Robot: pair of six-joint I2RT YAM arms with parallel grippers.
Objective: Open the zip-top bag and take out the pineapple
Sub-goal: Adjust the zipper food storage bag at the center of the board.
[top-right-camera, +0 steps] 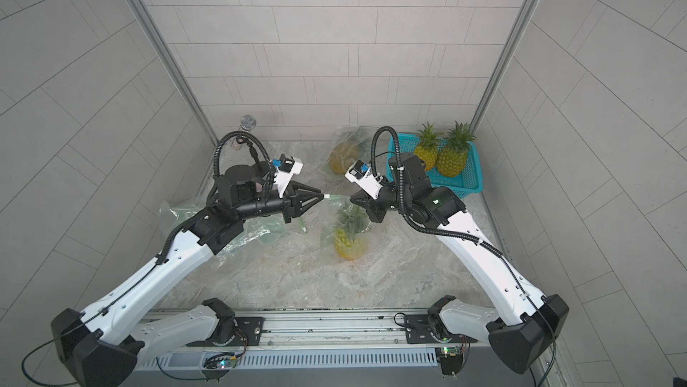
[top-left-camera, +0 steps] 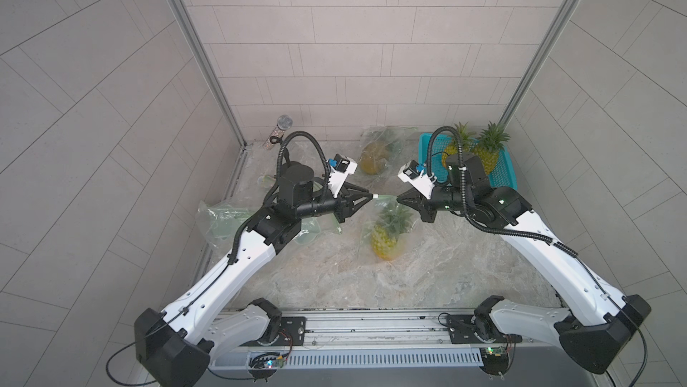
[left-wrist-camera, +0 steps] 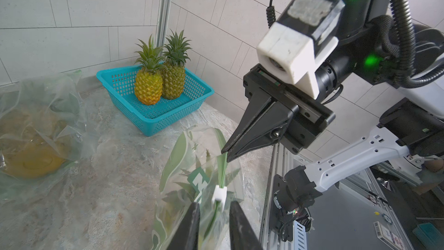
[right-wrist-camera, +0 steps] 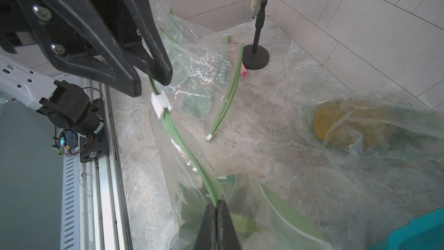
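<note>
The clear zip-top bag [top-left-camera: 366,234] with green print hangs stretched between my two grippers over the middle of the table. The pineapple [top-left-camera: 386,244] [top-right-camera: 348,244] sits inside it, crown up towards the zip. My right gripper [right-wrist-camera: 217,202] [top-left-camera: 398,199] is shut on the bag's green zip strip [right-wrist-camera: 189,155]. My left gripper [left-wrist-camera: 215,204] [top-left-camera: 371,195] is open. Its fingers straddle the strip just behind the white slider [left-wrist-camera: 219,194] [right-wrist-camera: 159,103], with a gap on each side.
A teal basket [top-left-camera: 503,171] at the back right holds two pineapples [top-left-camera: 487,154]. Another bagged pineapple [top-left-camera: 373,158] lies at the back centre. Empty bags [top-left-camera: 223,221] lie under my left arm. A microphone on a stand [top-left-camera: 284,123] stands in the back left corner.
</note>
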